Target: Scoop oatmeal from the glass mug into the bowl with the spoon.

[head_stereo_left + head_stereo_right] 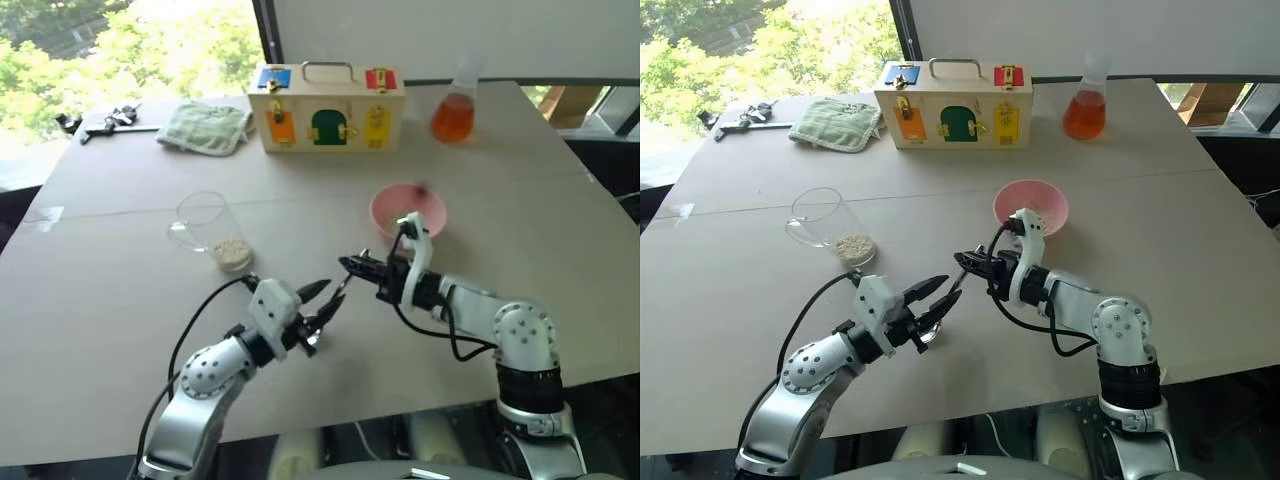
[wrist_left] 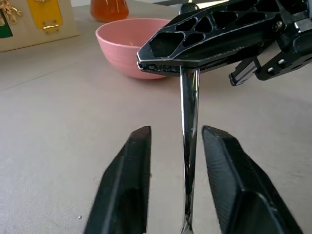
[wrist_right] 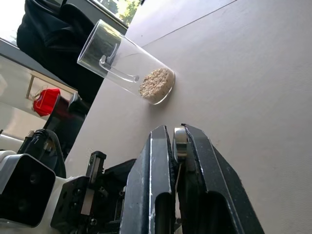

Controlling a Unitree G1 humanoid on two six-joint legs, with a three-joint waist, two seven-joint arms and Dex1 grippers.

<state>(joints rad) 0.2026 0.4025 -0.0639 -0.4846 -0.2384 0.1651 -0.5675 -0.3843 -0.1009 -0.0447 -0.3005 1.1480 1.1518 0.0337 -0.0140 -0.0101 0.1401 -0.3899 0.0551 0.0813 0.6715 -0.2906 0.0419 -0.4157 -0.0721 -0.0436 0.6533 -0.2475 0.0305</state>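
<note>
Between the two arms, out over the table (image 1: 120,340), the slim shiny spoon (image 2: 189,146) is pinched at its handle end by the right gripper (image 1: 352,266), fingers clamped tight. Left gripper (image 1: 322,304) hangs spread open around it, not squeezing. Oatmeal (image 1: 231,251) sits in the glass mug (image 1: 210,228); pink bowl (image 1: 407,209) is just past the right gripper.

One glass mug (image 1: 207,230), one bowl (image 1: 407,210), one spoon (image 2: 189,146), one flask (image 1: 454,112).

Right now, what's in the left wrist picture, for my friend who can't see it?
A shiny spoon stands between two open black fingers, its top pinched by the right gripper above. Behind sit a pink bowl and an orange flask on the table.
</note>
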